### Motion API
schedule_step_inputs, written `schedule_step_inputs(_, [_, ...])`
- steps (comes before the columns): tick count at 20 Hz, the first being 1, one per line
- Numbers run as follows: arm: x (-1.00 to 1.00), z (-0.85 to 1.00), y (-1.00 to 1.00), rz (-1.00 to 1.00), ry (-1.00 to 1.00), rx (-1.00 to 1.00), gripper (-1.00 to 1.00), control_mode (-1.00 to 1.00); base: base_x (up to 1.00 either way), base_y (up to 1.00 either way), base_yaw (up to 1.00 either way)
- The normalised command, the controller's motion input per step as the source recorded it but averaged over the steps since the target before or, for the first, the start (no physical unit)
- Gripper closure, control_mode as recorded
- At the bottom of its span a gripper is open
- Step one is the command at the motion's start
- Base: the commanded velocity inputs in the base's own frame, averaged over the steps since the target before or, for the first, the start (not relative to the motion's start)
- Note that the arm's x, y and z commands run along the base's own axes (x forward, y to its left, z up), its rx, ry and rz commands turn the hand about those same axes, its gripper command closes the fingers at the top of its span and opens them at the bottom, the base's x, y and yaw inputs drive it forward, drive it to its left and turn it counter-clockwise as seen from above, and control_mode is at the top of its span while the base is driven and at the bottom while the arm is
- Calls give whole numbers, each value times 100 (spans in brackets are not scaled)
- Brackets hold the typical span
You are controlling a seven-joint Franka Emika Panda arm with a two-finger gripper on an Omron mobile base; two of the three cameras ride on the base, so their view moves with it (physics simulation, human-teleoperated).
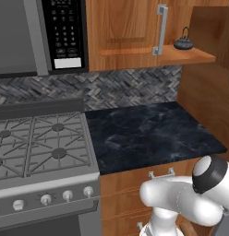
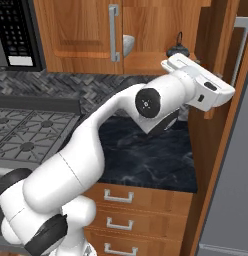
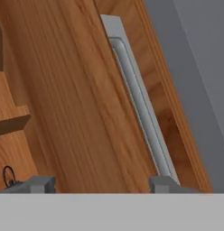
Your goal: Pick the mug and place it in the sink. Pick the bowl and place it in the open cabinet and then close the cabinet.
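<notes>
Right, you're at the open cabinet (image 2: 161,30), so I'd judge this to be the closing step. A pale rounded shape sits on the shelf (image 1: 190,56) in the right base view, probably the bowl (image 2: 128,45), with the small dark teapot (image 2: 178,50) beside it at its 3 o'clock.

Your gripper (image 3: 102,185) is raised to the swung-out door (image 3: 73,99). In the hand view its fingertips (image 3: 39,184) stand well apart with nothing between them. Only the door's wooden face lies ahead, so the fingers are spread and hold nothing.

Watch the silver bar handle (image 3: 141,103). In the hand view its long axis runs from about 12 o'clock down to 5 o'clock, and it ends just above the fingertip on that side. The handle therefore sits off-centre, toward 3 o'clock of the midline, and slanted across the fingers' gap rather than square to it. If you mean to grip it, you'd need to shift that way and roll to match. A flat push on the door face may do instead.
</notes>
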Motion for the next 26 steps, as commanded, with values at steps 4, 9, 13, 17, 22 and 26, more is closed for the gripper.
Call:
schedule_step_inputs(4, [0, 1, 4, 0, 6, -1, -100, -100, 0, 0, 0])
schedule_step_inputs(9, [6, 0, 27, 6, 19, -7, -100, -100, 0, 0, 0])
schedule_step_inputs(13, [53, 16, 4, 4, 18, -4, -100, -100, 0, 0, 0])
schedule_step_inputs(17, [53, 11, -1, 0, 18, -1, -100, -100, 0, 0, 0])
schedule_step_inputs(22, [26, 0, 6, 2, 10, -2, -100, -100, 0, 0, 0])
schedule_step_inputs(26, [86, 1, 9, 20, 24, -2, -100, -100, 0, 0, 0])
